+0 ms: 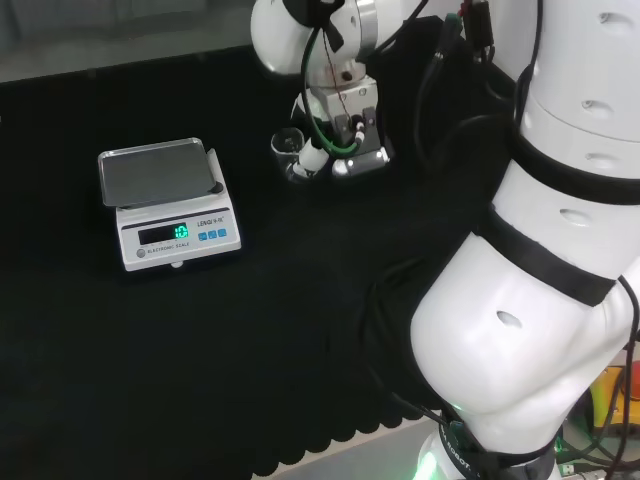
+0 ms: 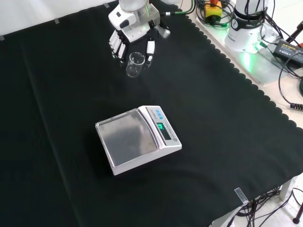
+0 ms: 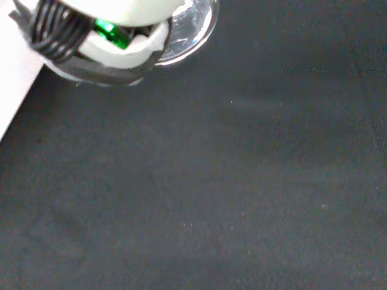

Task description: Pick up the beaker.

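Beaker [image 2: 135, 64] is held in the air between the hand's [image 2: 131, 34] fingers [image 2: 117, 45].

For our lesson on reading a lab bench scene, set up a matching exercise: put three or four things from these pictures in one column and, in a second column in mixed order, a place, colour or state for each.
Things:
1. beaker
2. scale
3. hand
4. cloth

Descriptions:
A. black, covers the bench
B. white body, grey pan, lit green display
C. clear glass, held above the cloth between the fingers
D. black and white, fingers pointing down on either side of a vessel

Pairs: 1-C, 2-B, 3-D, 4-A
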`<action>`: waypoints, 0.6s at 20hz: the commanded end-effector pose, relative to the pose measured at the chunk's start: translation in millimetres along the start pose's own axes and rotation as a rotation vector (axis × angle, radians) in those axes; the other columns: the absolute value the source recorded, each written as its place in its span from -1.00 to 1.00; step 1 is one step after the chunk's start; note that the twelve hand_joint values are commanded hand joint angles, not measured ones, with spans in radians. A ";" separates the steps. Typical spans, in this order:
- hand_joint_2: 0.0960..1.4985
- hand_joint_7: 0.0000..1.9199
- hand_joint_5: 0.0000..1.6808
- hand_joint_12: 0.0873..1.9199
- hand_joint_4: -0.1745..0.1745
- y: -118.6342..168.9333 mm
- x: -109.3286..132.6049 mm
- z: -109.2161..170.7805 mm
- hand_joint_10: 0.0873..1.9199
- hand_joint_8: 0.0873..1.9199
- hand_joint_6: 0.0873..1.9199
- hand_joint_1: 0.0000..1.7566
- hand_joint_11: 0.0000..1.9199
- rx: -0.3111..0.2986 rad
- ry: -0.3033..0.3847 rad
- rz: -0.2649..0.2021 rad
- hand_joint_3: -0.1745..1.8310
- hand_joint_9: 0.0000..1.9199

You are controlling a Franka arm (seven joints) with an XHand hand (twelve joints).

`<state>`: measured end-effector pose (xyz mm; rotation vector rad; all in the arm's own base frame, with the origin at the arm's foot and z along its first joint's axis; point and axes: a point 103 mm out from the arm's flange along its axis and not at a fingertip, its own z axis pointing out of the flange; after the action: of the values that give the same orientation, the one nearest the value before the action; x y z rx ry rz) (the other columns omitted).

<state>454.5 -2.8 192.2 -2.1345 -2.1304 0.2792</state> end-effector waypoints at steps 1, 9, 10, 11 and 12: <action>-0.29 -0.24 0.41 0.31 1.00 -56.6 11.1 -137.2 -0.28 -0.13 -0.08 0.26 -0.35 0.077 0.094 -0.195 0.03 -0.35; -0.29 -0.26 0.41 0.32 1.00 -68.9 13.3 -151.1 -0.27 -0.13 -0.07 0.27 -0.36 0.086 0.185 -0.201 0.04 -0.37; -0.30 -0.27 0.41 0.32 1.00 -69.0 14.5 -152.1 -0.27 -0.13 -0.07 0.27 -0.36 0.086 0.177 -0.193 0.04 -0.37; -0.30 -0.27 0.41 0.32 1.00 -69.1 16.6 -153.4 -0.27 -0.12 -0.07 0.27 -0.36 0.083 0.175 -0.190 0.04 -0.37; -0.30 -0.27 0.41 0.32 1.00 -69.2 19.0 -154.6 -0.27 -0.12 -0.07 0.27 -0.36 0.078 0.173 -0.187 0.04 -0.37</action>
<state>426.4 12.7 301.3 -1.9038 -2.1452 0.2512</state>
